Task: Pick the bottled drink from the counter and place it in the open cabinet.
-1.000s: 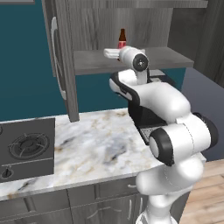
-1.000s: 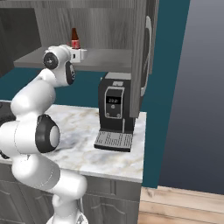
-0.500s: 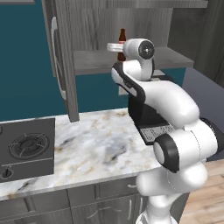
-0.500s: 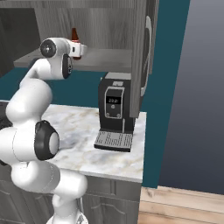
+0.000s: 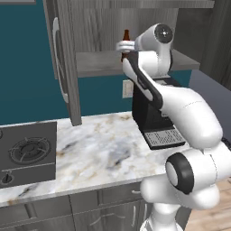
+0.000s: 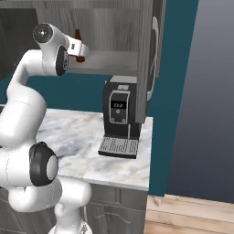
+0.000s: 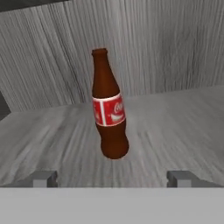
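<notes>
- The small dark brown glass bottle with a red label (image 7: 109,109) stands upright on the inner shelf of the grey wood-grain wall cabinet (image 5: 97,63), apart from the gripper (image 7: 111,178).
- The jaws are spread wide and released, grasping nothing.
- A good retreat backs straight out, level, clear of the bottle's neck at twelve o'clock.
- The white arm reaches high, its wrist level at the shelf's edge.

Coffee machine (image 6: 119,119) black, upright on the stone top's right end, against the teal wall (image 5: 27,67), drip grille facing front, small lit display on its face. Stove (image 5: 28,153) dark, set into the left end, one burner grate and a knob visible. White outlet (image 5: 127,89) on wall left of the machine. Wood floor (image 6: 183,215) lower right.
</notes>
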